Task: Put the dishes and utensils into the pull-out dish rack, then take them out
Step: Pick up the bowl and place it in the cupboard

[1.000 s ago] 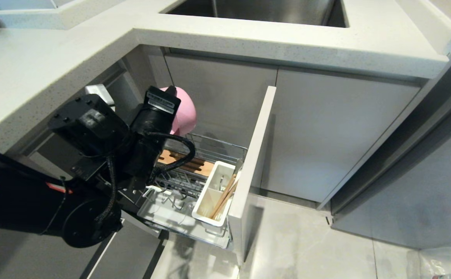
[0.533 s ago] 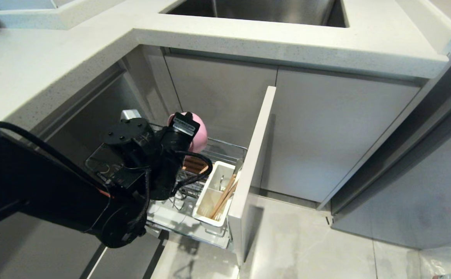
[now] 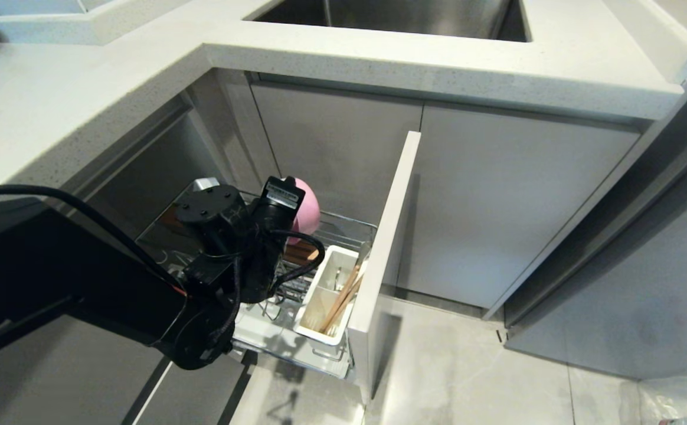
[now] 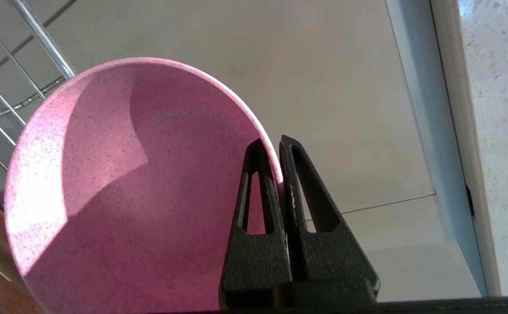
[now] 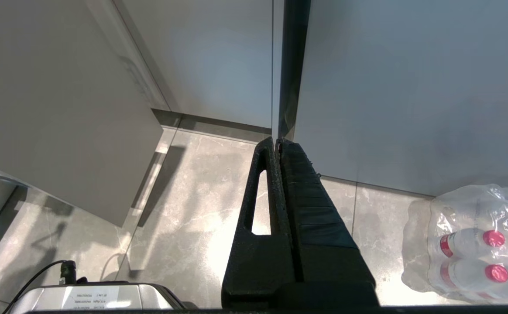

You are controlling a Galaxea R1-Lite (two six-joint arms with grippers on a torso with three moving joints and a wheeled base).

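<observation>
My left gripper [image 4: 273,141] is shut on the rim of the pink bowl [image 4: 127,183], one finger inside the bowl and one outside. In the head view the bowl [image 3: 309,209] hangs on edge over the back of the pull-out dish rack [image 3: 352,227], just above its wooden strip [image 3: 303,255]; my left wrist [image 3: 261,236] covers most of it. The wooden chopsticks [image 3: 340,298] lean in the white caddy [image 3: 321,301] at the rack's front. My right gripper [image 5: 277,140] is shut and empty, parked over the floor.
The rack's pale front panel [image 3: 388,248] stands pulled out to the right of the caddy. The white countertop [image 3: 379,59] with its sink [image 3: 391,15] overhangs the cabinet. A wrapped pack of water bottles [image 5: 468,244] lies on the floor.
My left arm has come down and to the right with the bowl, from just under the countertop edge to just above the back of the rack. The right arm has not moved.
</observation>
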